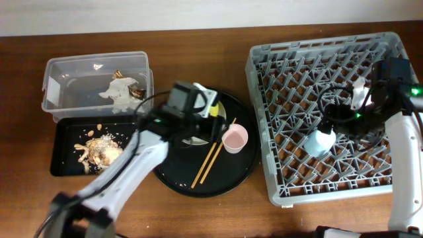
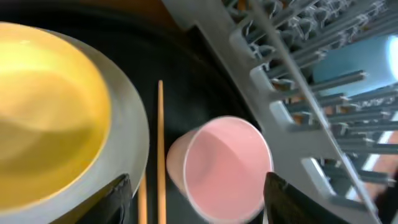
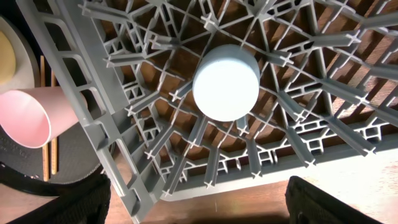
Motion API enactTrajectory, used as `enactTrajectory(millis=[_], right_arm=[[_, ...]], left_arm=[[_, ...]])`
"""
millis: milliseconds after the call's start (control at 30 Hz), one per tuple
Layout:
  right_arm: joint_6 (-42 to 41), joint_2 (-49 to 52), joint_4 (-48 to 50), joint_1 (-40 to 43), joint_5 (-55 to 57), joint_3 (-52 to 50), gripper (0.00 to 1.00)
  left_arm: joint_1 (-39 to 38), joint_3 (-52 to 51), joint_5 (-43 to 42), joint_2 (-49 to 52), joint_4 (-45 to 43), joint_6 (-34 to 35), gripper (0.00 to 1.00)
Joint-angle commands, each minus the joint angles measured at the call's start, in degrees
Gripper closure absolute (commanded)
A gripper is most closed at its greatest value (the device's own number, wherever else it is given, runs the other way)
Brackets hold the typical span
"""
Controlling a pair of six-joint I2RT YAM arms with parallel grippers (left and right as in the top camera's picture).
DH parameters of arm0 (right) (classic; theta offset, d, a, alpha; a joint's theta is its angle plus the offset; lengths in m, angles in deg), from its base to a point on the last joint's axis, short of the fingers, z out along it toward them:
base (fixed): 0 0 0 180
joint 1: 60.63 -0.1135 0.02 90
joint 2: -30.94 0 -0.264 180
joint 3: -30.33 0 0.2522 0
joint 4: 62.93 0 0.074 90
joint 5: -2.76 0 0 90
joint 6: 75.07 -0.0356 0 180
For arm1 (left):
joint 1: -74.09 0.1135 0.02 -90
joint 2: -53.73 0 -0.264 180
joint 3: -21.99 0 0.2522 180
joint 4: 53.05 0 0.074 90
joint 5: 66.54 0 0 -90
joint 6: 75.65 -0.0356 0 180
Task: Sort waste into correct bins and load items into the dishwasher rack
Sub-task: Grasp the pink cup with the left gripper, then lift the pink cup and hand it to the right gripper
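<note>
The pink cup [image 1: 235, 139] stands upright on the round black tray [image 1: 241, 173], beside two wooden chopsticks [image 1: 211, 162]. My left gripper [image 1: 213, 124] is open just left of the cup. In the left wrist view the cup [image 2: 221, 168] shows between the open fingers [image 2: 198, 186], with a chopstick [image 2: 160, 143] and the yellow bowl [image 2: 43, 118] on the grey-green plate [image 2: 127, 124]. The blue cup [image 1: 320, 141] stands upside down in the grey rack [image 1: 264, 79]. My right gripper [image 1: 340, 119] is open and empty above the blue cup [image 3: 226, 82].
A clear tub [image 1: 56, 79] at the back left holds a tissue wad [image 1: 119, 92] and scraps. A shallow black tray [image 1: 63, 135] in front of it holds beige food scraps [image 1: 99, 151]. The rack's near corner [image 3: 168, 193] lies close to the table edge.
</note>
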Motion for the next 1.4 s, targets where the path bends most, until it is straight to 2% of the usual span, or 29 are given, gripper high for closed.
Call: enactTrajectory(millis=[0, 67, 100, 167, 200, 300, 433, 533, 600, 733, 867, 1067, 1233, 1267, 1367], right_arm=[[0.6, 0.0, 0.0, -0.3, -0.8, 0.1, 0.09], [0.6, 0.0, 0.0, -0.3, -0.8, 0.1, 0.09], [0.6, 0.0, 0.0, -0.3, -0.8, 0.1, 0.09], [0.6, 0.0, 0.0, -0.3, -0.8, 0.1, 0.09], [0.6, 0.0, -0.1, -0.3, -0.8, 0.1, 0.08], [0.6, 0.0, 0.0, -0.3, -0.7, 0.1, 0.08], [0.6, 0.0, 0.0, -0.3, -0.7, 0.1, 0.08], [0.6, 0.0, 0.0, -0.3, -0.7, 0.1, 0.04], [1.1, 0.0, 0.2, -0.3, -2.8, 0.1, 0.00], [18.9, 0.3, 1.2, -3.1, -31.3, -0.5, 0.01], [25.2, 1.1, 4.3, -13.1, -45.8, -0.5, 0.01], [25.2, 1.3, 16.4, -24.4, -55.3, -0.5, 0.01], [25.2, 1.3, 22.4, -29.0, -58.2, -0.5, 0.00], [25.2, 1.3, 22.7, -29.6, -58.1, -0.5, 0.05], [25.2, 1.3, 22.3, -30.0, -57.8, -0.5, 0.09]], left_arm=[[-2.9, 0.2, 0.7, 8.3, -3.1, 2.1, 0.34], [-3.0, 0.2, 2.2, 10.7, -3.1, 2.8, 0.35], [-3.0, 0.2, 2.2, 11.8, -3.1, 2.8, 0.39], [-3.0, 0.2, 2.1, 13.0, -2.6, 2.8, 0.58], [-3.0, 0.2, 2.1, 13.9, -1.9, 2.8, 0.80], [-3.0, 0.2, 1.9, 13.9, -0.7, 3.3, 1.00], [-1.4, 0.9, -4.4, 10.8, -0.6, 5.0, 1.00], [4.4, 1.1, -9.8, 2.1, -0.5, 6.4, 1.00], [10.8, 1.1, -16.5, -2.8, -0.8, 10.2, 1.00], [17.8, 1.1, -40.6, -3.0, -6.4, 12.8, 1.00], [17.0, 1.1, -50.8, -3.0, -13.4, 16.7, 1.00], [15.1, 1.1, -61.0, -3.0, -15.7, 17.2, 1.00], [12.9, 1.1, -61.9, -3.0, -15.8, 17.2, 1.00], [12.7, 1.1, -62.1, -3.0, -15.7, 17.2, 1.00], [12.7, 1.1, -62.0, -3.0, -15.7, 17.3, 1.00]])
